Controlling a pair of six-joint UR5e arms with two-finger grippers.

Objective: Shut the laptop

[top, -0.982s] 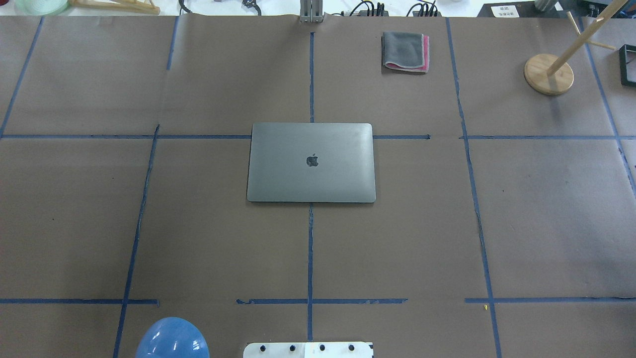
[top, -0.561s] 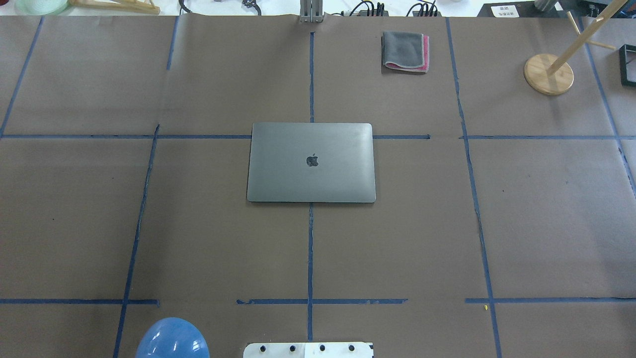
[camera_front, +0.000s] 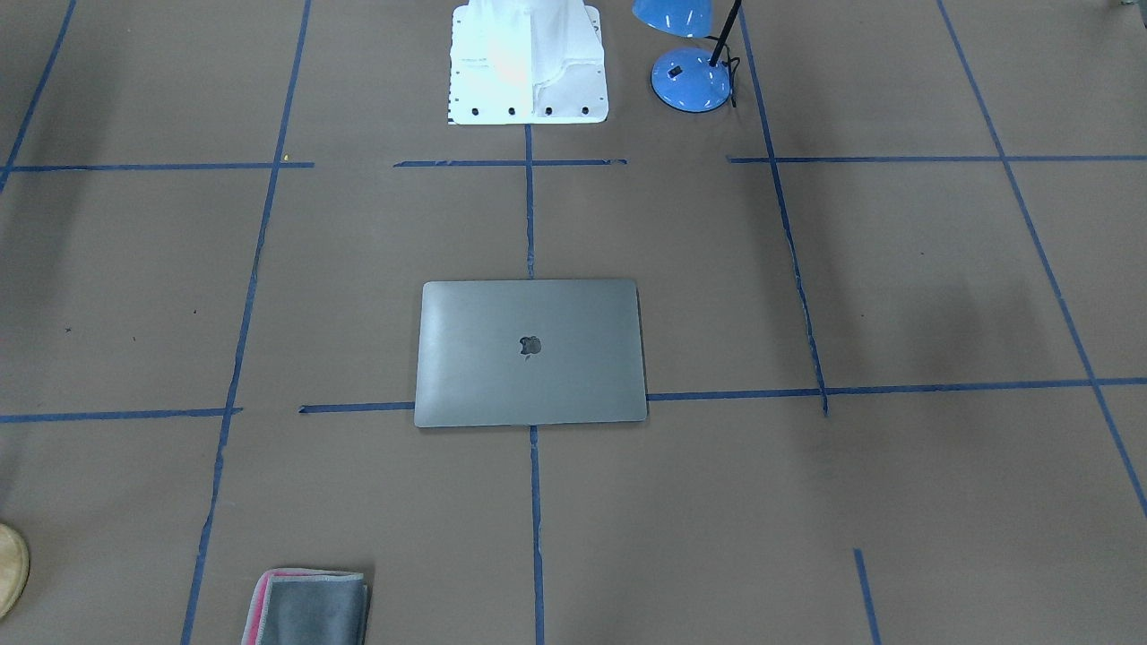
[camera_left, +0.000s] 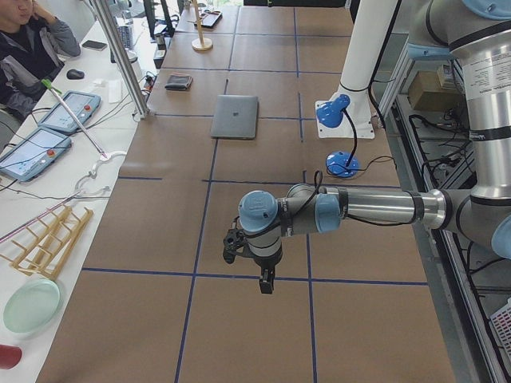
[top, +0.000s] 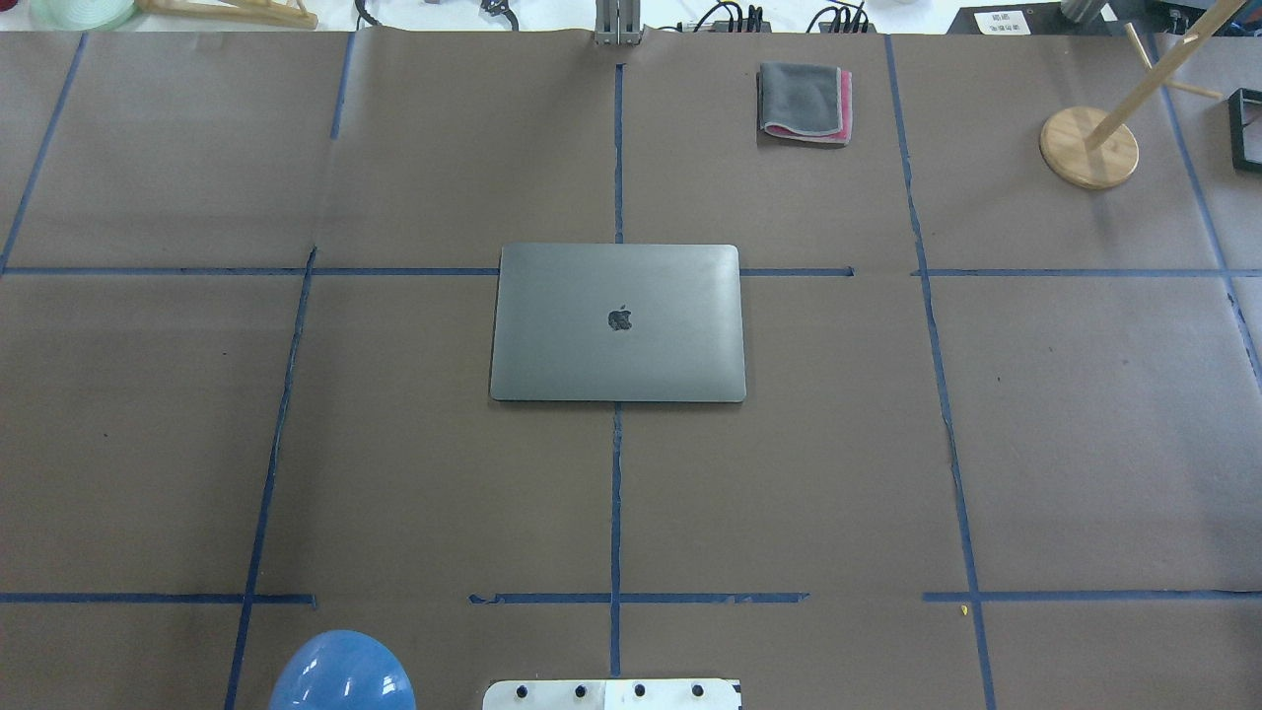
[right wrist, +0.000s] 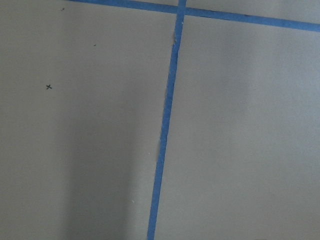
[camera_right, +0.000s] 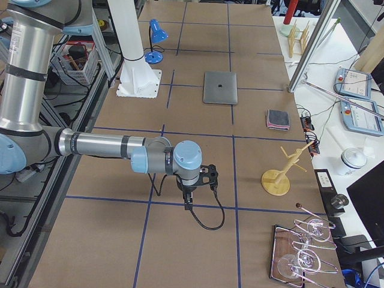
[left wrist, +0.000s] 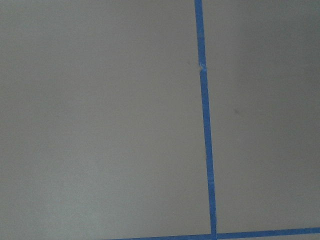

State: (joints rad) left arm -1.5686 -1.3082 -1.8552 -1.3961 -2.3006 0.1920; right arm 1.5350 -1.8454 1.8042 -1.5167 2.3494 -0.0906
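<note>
The space-grey laptop (top: 618, 322) lies flat in the middle of the table with its lid down and the dark apple logo facing up; it also shows in the front view (camera_front: 530, 351) and both side views (camera_left: 235, 116) (camera_right: 219, 87). My left gripper (camera_left: 266, 283) hangs over bare table far from the laptop, at the table's left end. My right gripper (camera_right: 188, 204) hangs over bare table at the right end. Both show only in the side views, so I cannot tell whether they are open or shut. The wrist views show only brown paper and blue tape.
A folded grey-and-pink cloth (top: 804, 102) lies at the far edge. A blue desk lamp (camera_front: 690, 79) stands beside the white robot base (camera_front: 527, 63). A wooden stand (top: 1088, 146) is at the far right. A seated person (camera_left: 32, 48) is beyond the table.
</note>
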